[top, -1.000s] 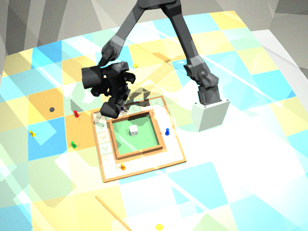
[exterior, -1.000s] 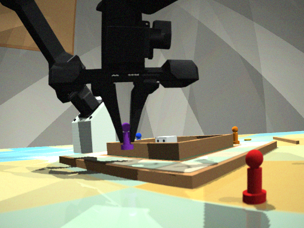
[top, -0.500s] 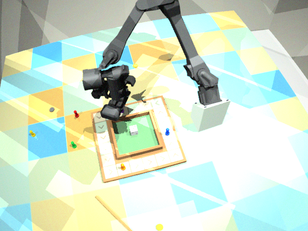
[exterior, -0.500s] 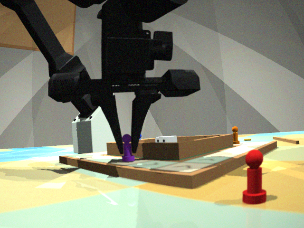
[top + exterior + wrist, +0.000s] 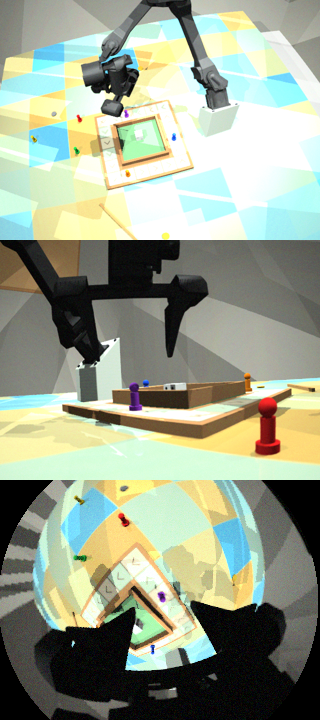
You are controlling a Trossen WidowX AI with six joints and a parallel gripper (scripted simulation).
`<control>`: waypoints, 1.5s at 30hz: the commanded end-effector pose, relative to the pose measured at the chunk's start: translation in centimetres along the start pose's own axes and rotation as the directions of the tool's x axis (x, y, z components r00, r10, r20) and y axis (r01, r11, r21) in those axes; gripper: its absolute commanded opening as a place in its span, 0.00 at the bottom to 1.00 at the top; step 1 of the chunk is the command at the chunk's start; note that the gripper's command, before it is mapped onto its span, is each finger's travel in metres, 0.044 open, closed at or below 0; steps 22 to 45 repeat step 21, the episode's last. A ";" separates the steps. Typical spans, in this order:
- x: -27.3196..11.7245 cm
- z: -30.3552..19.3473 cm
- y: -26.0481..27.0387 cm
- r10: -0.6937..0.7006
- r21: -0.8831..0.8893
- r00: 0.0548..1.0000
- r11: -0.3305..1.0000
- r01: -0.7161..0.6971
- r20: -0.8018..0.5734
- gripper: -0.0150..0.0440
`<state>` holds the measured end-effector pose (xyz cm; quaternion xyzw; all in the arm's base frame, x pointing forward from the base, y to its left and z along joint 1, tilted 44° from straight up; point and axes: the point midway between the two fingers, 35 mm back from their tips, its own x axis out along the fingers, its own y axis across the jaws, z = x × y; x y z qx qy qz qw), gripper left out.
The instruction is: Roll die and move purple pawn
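Note:
The purple pawn (image 5: 126, 113) (image 5: 134, 397) (image 5: 161, 597) stands upright on the board (image 5: 149, 180) (image 5: 160, 427), in the row nearest the arm, third square from the left corner in the top view. My gripper (image 5: 133, 358) (image 5: 163, 606) is open and empty, above the pawn, with a gap between fingertips and pawn. The die (image 5: 138, 134) (image 5: 175, 386) (image 5: 138, 626) lies in the green-floored tray (image 5: 144, 159) (image 5: 217, 395); its top pips are too washed out to read. Arrows in the pawn's row point left in the top view.
A blue pawn (image 5: 173, 137) and an orange pawn (image 5: 127, 173) stand on the board. Red (image 5: 79, 118), green (image 5: 76, 150) and yellow (image 5: 33, 138) pawns stand left of it. A grey disc (image 5: 53, 113), yellow discs (image 5: 140, 68) (image 5: 165, 235) and a stick (image 5: 117, 221) lie around.

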<state>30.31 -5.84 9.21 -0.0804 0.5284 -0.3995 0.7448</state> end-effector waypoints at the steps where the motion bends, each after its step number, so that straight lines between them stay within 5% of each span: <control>1: -0.6 -0.8 0.3 -0.002 -0.021 1.000 1.000 0.001 -0.011 1.00; 15: -8.2 -16.6 2.7 -0.005 -0.514 1.000 0.857 -0.009 -0.025 1.00; 45: -7.6 -14.1 3.7 0.027 -0.446 0.999 0.894 -0.039 -0.034 1.00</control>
